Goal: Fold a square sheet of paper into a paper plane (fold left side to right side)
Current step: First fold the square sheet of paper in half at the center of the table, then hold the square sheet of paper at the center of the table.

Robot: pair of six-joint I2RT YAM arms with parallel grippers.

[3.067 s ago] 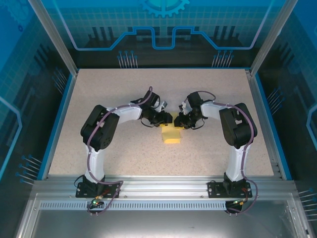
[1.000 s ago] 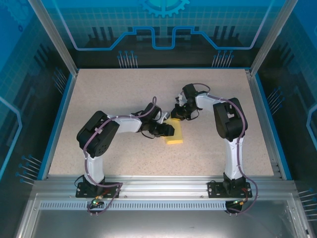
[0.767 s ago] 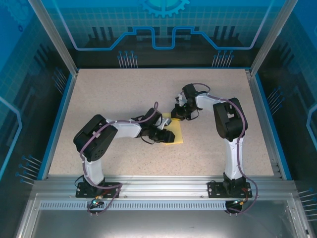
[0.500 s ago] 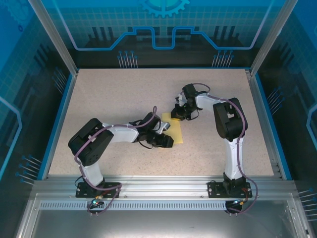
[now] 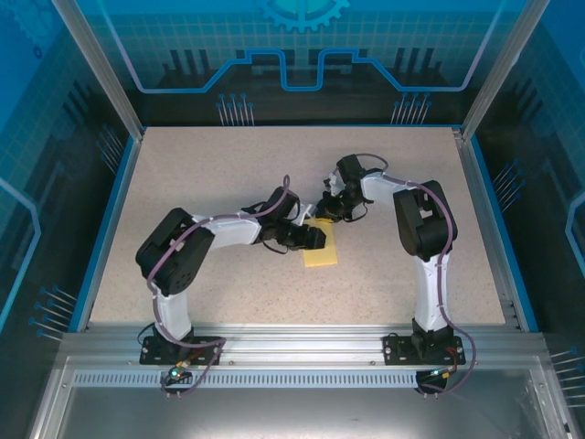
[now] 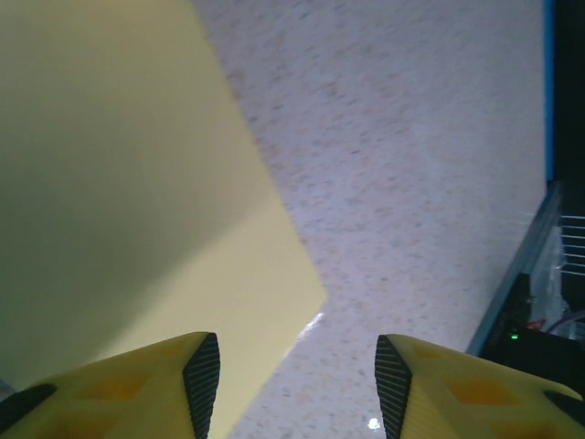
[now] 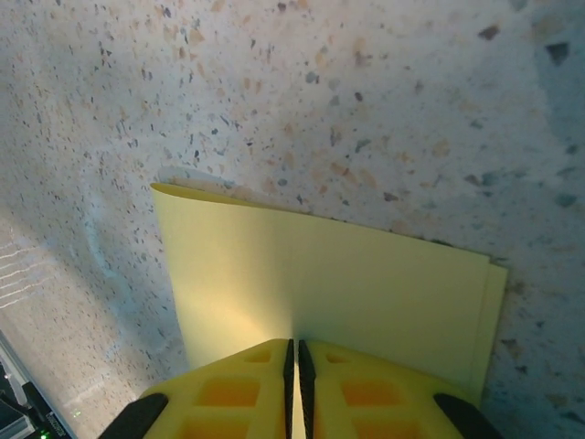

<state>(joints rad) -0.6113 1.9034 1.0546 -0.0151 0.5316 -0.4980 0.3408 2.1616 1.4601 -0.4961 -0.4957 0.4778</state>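
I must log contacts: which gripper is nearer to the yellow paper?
Right, slightly. The right gripper, shut, points onto the yellow paper, inside its edges; the left gripper, open, straddles one corner.

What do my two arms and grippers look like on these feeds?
The left arm and right arm have black joint housings, white links and purple-grey cables. The left gripper and right gripper have yellow fingers; the left's pads are black, ribbed.

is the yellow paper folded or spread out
Folded: the paper shows two stacked layers, one edge peeking past the other at the corner.
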